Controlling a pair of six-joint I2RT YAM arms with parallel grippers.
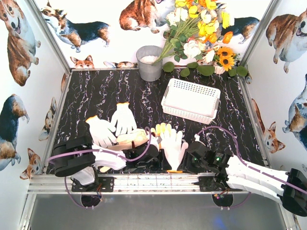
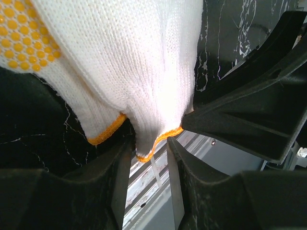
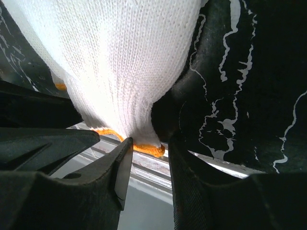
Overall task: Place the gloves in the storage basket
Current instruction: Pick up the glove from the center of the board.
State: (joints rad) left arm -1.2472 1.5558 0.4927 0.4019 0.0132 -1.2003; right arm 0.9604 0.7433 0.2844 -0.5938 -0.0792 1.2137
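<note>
Soft cream-white knit cloth gloves (image 1: 173,143), matt, finely ribbed, with yellow-orange stitched cuffs and raised yellow dots on one. Smooth white plastic basket (image 1: 189,114). Smooth black marble-patterned table (image 1: 120,91). Dull grey metal bucket (image 1: 149,69). Brushed silver metal rail (image 1: 153,183).

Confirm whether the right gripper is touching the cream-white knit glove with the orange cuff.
Touching. The right wrist view shows the cream-white knit glove with its orange cuff between the right gripper's closing fingers.
</note>
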